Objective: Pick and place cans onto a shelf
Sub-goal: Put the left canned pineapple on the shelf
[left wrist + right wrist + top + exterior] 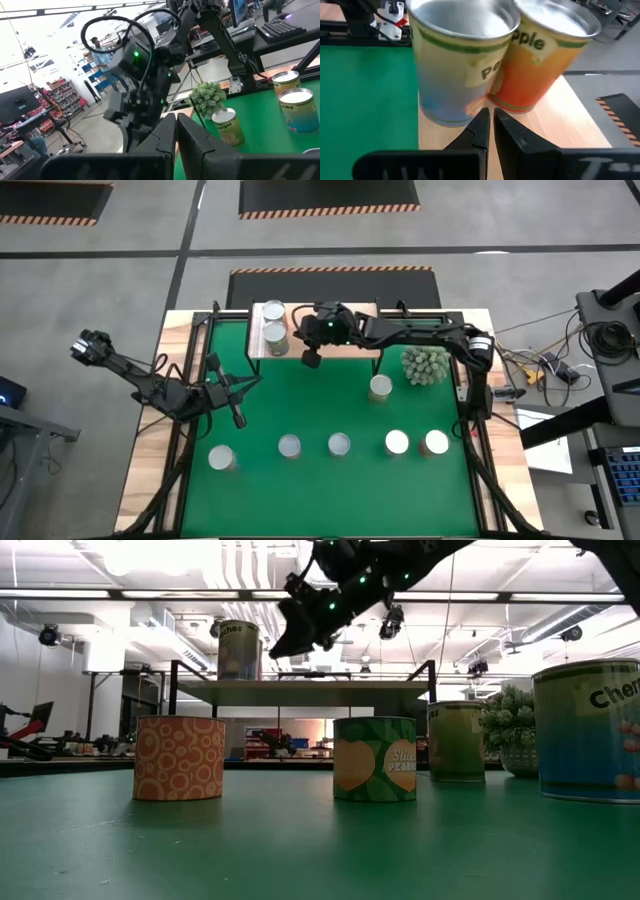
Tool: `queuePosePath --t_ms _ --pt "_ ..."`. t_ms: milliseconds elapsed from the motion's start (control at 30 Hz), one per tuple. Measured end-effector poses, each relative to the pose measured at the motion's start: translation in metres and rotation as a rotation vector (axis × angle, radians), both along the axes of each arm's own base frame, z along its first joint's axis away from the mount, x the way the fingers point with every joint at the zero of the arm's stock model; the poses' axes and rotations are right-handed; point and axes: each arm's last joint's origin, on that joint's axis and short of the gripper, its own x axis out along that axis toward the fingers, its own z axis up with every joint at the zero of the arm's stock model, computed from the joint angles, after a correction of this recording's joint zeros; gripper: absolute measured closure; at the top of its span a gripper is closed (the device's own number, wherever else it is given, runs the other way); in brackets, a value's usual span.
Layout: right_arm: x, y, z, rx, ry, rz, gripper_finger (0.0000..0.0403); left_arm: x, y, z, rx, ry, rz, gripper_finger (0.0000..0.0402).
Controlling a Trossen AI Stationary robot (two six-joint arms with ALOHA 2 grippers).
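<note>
Two small silver-topped tin cans (274, 323) stand on the light-wood plank shelf (345, 346); six wait on the green surface (320, 415). The right claw (490, 122), closed and empty, hovers beside them; the left claw (240, 416) is closed. Rigid, slippery tins suit a mid-wall grip.

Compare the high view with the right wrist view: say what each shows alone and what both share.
Only the high view shows the six cans on the green mat, the plant and the left gripper. Only the right wrist view shows the labels on the two cans, which touch. Both show those two cans on the shelf.
</note>
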Motion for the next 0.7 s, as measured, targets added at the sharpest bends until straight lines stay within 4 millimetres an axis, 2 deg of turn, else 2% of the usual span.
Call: queuePosePath --t_ms 700 --pt "0.0081 0.0069 0.0045 -0.015 -0.072 0.020 0.0390 0.0000 0.0000 0.0000 0.000 0.000 0.000 0.0402"
